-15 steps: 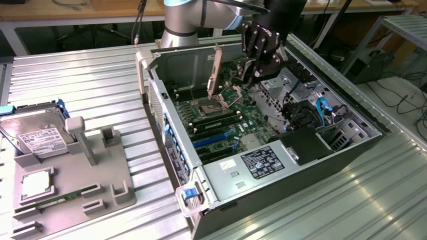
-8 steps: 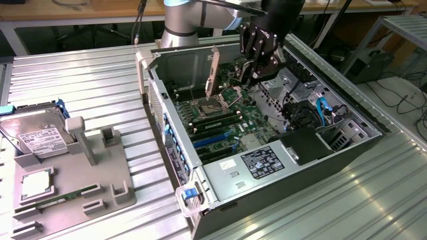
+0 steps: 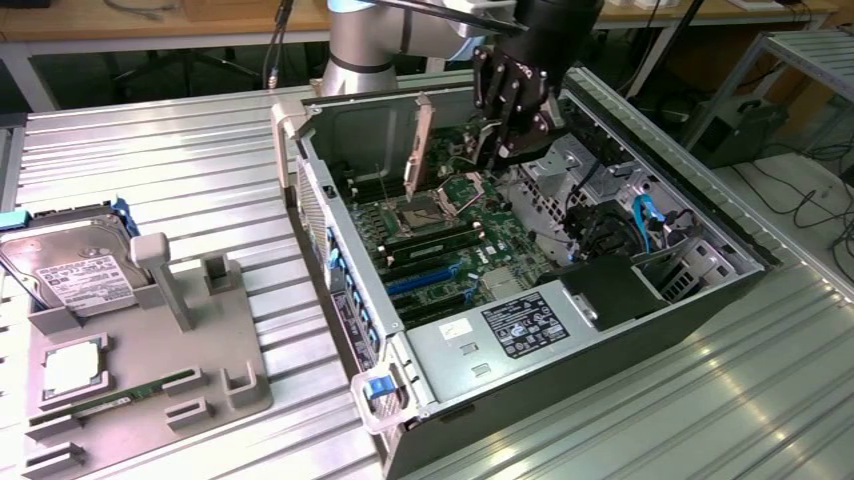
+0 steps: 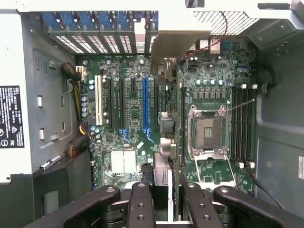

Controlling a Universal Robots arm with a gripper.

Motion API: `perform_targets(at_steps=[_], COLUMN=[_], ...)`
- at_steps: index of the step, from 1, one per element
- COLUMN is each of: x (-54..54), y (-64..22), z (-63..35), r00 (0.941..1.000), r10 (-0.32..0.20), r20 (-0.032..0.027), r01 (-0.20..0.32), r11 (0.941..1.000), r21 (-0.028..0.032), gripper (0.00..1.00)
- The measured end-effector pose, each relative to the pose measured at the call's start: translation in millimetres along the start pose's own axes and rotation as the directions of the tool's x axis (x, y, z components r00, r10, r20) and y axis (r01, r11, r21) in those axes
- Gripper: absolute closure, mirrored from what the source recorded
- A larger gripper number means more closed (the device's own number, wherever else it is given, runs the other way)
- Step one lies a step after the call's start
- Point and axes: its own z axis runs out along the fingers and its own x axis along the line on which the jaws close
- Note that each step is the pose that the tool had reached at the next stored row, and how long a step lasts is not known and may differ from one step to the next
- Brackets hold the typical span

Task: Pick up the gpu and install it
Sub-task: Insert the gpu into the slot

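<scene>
The arm point(image 3: 363, 45) enters at the upper middle of the exterior view. Its dark wrist bends over the open computer case point(image 3: 694, 225), and the gripper point(image 3: 505, 150) points down into the case's upper part.

In the wrist view the gripper point(image 4: 167, 187) has its two black fingers point(image 4: 141, 194) drawn in against either face of the gpu point(image 4: 170, 128), which it holds pinched by the top edge. The card stands on its long edge and shows edge-on. It runs from the fingers towards the row of blue slot latches point(image 4: 90, 21) on the case's rear wall.

Its pale bracket point(image 3: 423, 135) stands nearly upright in the upper middle of the exterior view, just left of the gripper, with its top above the case rim.

The card hangs over the motherboard point(image 4: 133, 114), between the blue expansion slot point(image 4: 146, 107) and the CPU socket point(image 4: 207, 130). Whether its lower edge touches a slot cannot be told.

At the left edge of the exterior view a hard drive point(image 3: 74, 265) leans in a grey holder tray point(image 3: 200, 340). A memory stick point(image 3: 120, 400) lies near the lower left corner.
</scene>
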Motion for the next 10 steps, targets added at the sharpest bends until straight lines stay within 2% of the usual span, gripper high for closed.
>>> perform_targets(at_steps=[2, 10], x=[0.1, 4.8], y=[0.9, 0.9], z=[0.2, 1.1], r00=[1.0000, 0.9995], r10=[0.000, 0.000], r20=[0.0027, 0.0326], r01=[0.000, 0.000], r11=[1.0000, 1.0000], r21=[-0.0002, -0.0005], gripper=[0.72, 0.72])
